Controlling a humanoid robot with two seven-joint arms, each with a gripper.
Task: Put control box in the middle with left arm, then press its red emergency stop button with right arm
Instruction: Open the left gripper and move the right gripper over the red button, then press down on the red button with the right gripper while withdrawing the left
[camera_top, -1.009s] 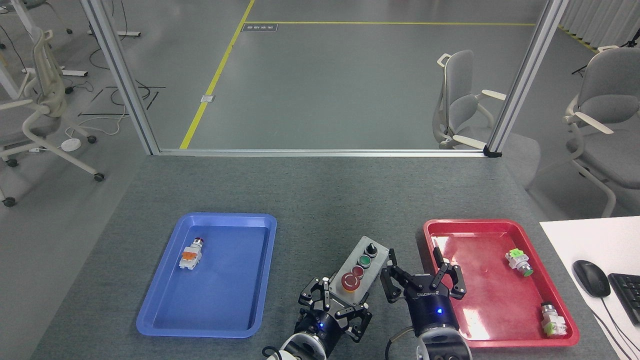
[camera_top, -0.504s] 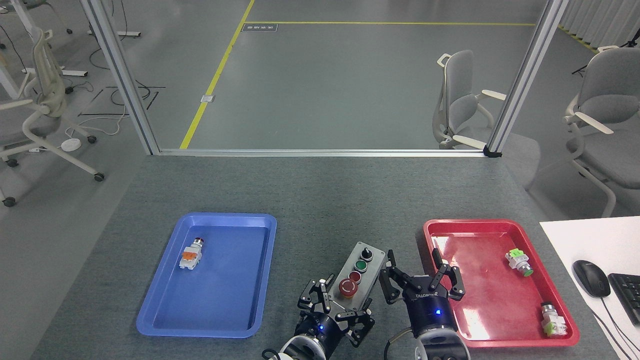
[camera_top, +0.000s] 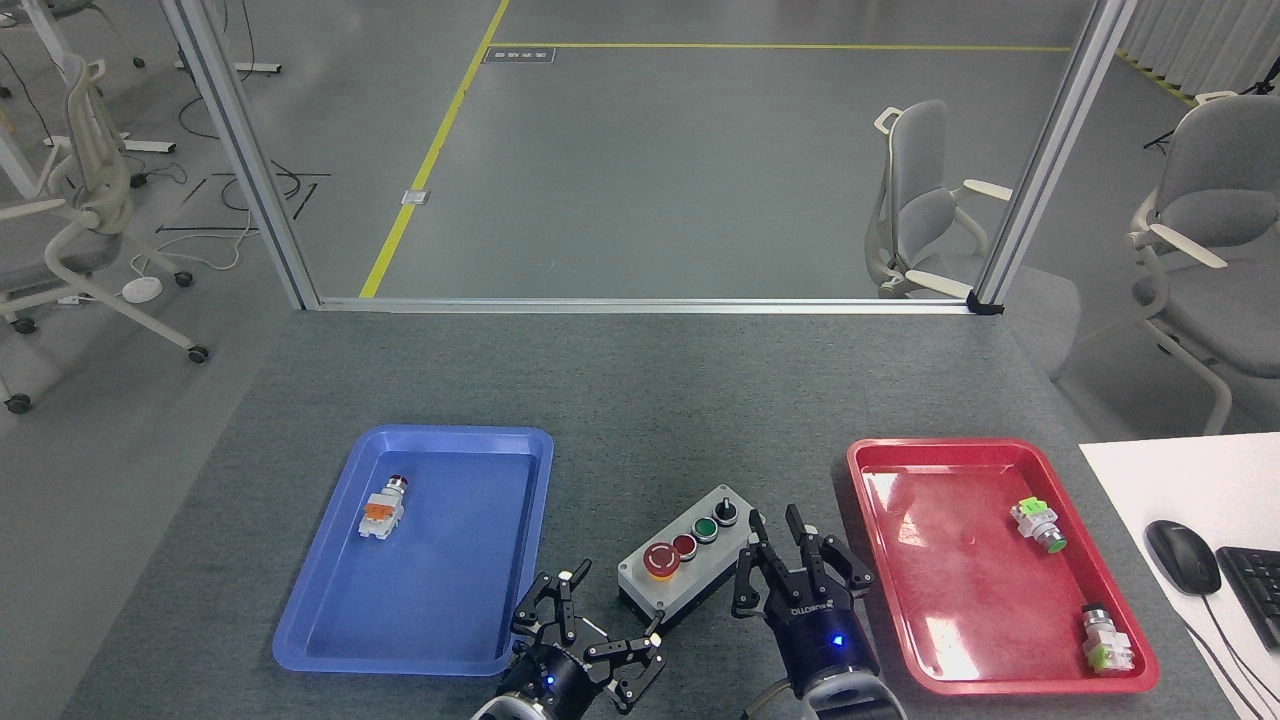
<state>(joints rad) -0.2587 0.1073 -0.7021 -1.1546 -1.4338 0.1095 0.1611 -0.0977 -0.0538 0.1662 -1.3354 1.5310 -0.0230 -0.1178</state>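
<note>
Head view — left gripper (camera_top: 590, 640) jaws spread wide, empty, just off the control box (camera_top: 690, 555) at its 7 o'clock. Right gripper (camera_top: 795, 560) fingers parted, empty, at its 3 o'clock. Box rests mid-table between trays. Placing looks done — next, right arm onto the red emergency stop button (camera_top: 661, 560).

Black pincers (camera_top: 600, 625) (camera_top: 800, 560), blue LEDs, prob. white lettering.

Glossy plastic red tray (camera_top: 1000, 650); matt, felt-like speckled table (camera_top: 640, 400).
</note>
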